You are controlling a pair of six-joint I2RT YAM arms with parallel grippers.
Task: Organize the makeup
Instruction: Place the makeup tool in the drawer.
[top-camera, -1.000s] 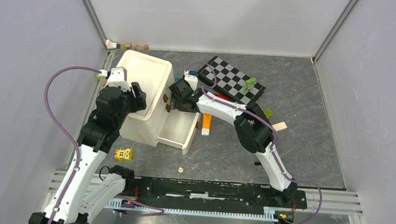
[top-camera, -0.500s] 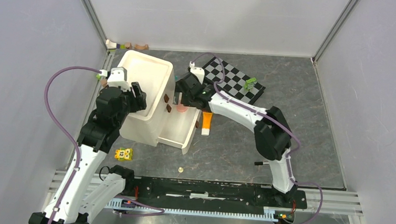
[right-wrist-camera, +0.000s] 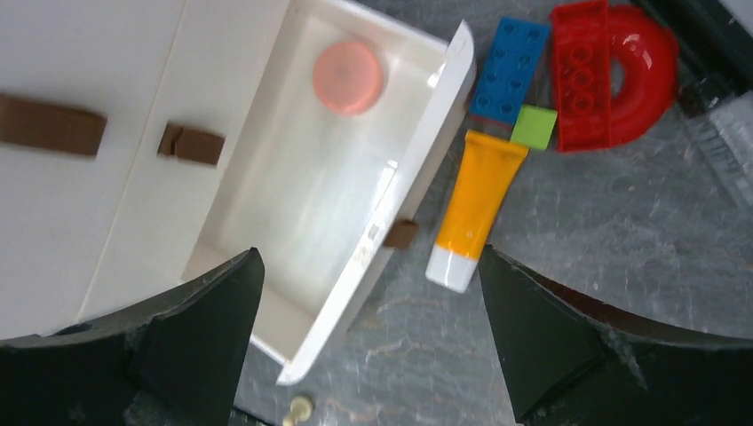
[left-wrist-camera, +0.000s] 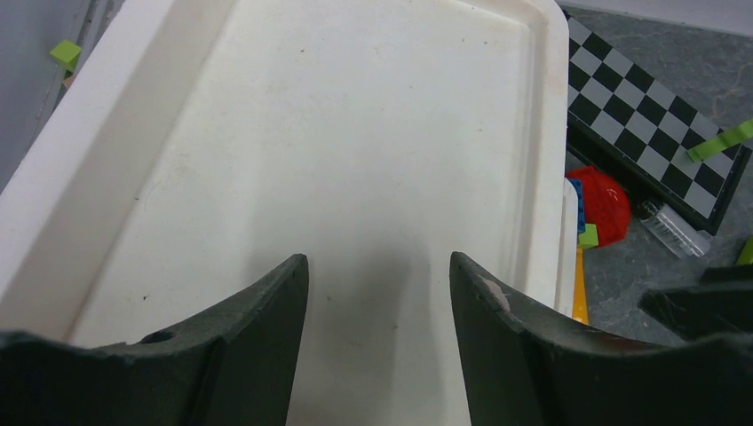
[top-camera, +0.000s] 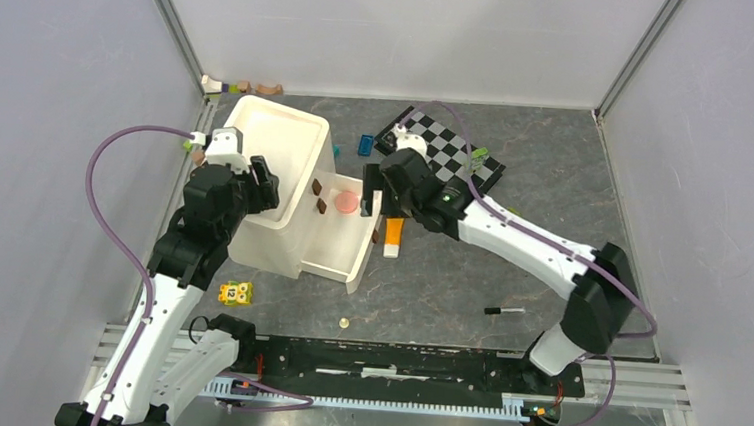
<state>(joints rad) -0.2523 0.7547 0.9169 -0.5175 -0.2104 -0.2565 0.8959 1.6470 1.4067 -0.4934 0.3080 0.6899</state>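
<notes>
Makeup is part-sorted: a pink disc (right-wrist-camera: 348,77) lies in the open drawer (right-wrist-camera: 302,204), and an orange tube (right-wrist-camera: 471,209) lies just outside, close to its front. The right gripper (right-wrist-camera: 368,257) and left gripper (left-wrist-camera: 377,259) are both spread and empty. A finger descending for the tube could strike the drawer front.

Bright, even light; soft shadows

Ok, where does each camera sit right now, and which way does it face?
Top external: above and behind the bases, facing down at the table; both arms show.
Left wrist: over the white organizer, facing into its top tray; left gripper shows, fingers apart.
Right wrist: above the open drawer, facing down; right gripper shows, fingers wide apart.
Shared: top and right wrist both show the pink disc in the drawer and the orange tube beside it.
</notes>
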